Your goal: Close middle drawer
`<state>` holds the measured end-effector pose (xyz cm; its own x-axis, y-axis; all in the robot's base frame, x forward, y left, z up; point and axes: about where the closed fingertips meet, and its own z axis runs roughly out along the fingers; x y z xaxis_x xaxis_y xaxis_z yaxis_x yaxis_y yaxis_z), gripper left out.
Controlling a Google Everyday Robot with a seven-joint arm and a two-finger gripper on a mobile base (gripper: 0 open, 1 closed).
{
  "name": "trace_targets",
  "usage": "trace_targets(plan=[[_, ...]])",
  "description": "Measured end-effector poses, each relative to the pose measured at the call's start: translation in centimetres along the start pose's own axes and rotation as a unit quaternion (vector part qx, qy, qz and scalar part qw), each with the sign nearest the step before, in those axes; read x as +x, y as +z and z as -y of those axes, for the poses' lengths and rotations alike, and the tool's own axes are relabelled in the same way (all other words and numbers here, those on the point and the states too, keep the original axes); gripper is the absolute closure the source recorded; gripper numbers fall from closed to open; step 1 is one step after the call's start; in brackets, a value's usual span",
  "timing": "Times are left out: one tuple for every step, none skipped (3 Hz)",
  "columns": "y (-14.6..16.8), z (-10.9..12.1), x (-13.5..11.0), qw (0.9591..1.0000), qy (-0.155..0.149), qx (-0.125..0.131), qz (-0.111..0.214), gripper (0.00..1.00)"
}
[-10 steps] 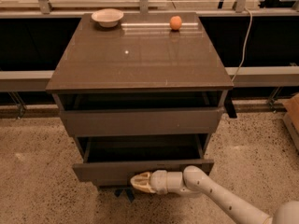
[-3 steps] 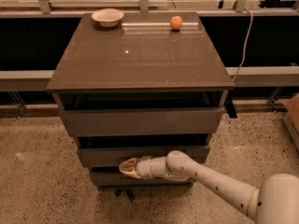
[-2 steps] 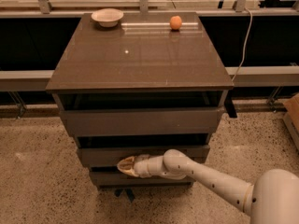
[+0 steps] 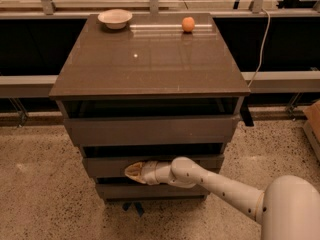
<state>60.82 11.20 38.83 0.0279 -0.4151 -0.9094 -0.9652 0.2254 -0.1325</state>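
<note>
The middle drawer [image 4: 102, 166] is the narrow grey-brown front panel under the taller top drawer front [image 4: 150, 130] of the cabinet. It stands nearly pushed in, with a thin dark gap above it. My gripper [image 4: 133, 171] is shut and empty, its tan tip pressed against the middle drawer's front panel, left of centre. My white arm [image 4: 215, 184] reaches in from the lower right, low above the floor.
A white bowl [image 4: 115, 18] and an orange [image 4: 188, 24] sit at the back of the cabinet top [image 4: 150, 64]. The bottom panel [image 4: 150, 190] lies below my arm. A cable [image 4: 260, 44] hangs at the right. A cardboard box [image 4: 314, 121] stands at the far right.
The middle drawer, far out 3.3 s ago, has been pushed in almost flush. My gripper moved with it toward the cabinet and shifted a little left.
</note>
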Motion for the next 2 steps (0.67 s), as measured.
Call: trace_targets(plan=[[0.14, 0.66, -0.03, 1.0, -0.001, 0.004, -0.004, 1.0], [-0.01, 0.27, -0.02, 1.0, -0.001, 0.004, -0.004, 1.0]])
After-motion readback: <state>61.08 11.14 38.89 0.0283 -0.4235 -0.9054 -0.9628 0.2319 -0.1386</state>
